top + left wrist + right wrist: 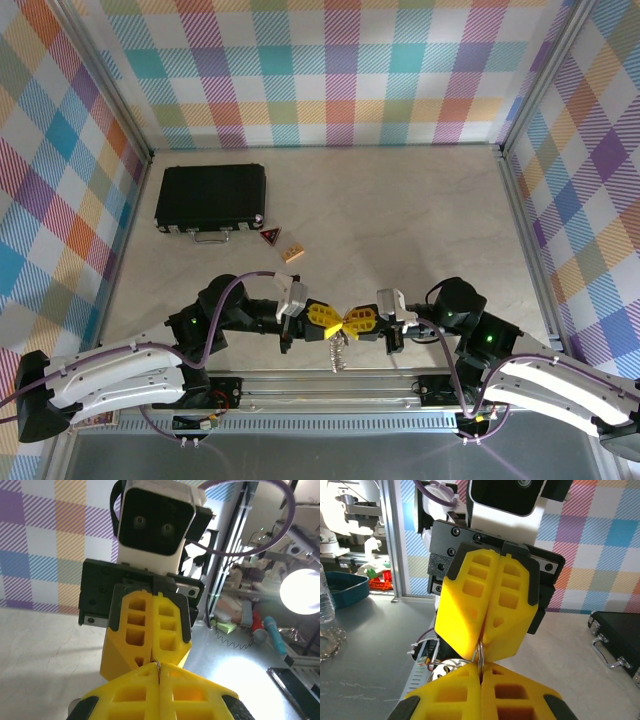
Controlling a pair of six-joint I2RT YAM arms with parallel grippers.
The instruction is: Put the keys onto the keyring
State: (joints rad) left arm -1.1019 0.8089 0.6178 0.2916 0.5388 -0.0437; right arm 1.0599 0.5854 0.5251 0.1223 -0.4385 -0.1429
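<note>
My left gripper (336, 321) and right gripper (352, 321) meet tip to tip above the table's front edge. Both are shut on a thin silver ring seen edge-on, which I take for the keyring (480, 652). In the left wrist view its wire (158, 667) pokes out between my yellow fingertips (135, 685). The keys (340, 353) hang just below the joined tips as a small silver bunch. In the right wrist view a key head shows left of the joined tips, with the wire loop (440, 669) between them.
A black case (211, 197) with a metal handle lies at the back left. A red-and-black triangular tag (270, 237) and a small wooden block (293, 253) lie right of it. Checked walls close off three sides. The metal rail (330, 385) runs along the front.
</note>
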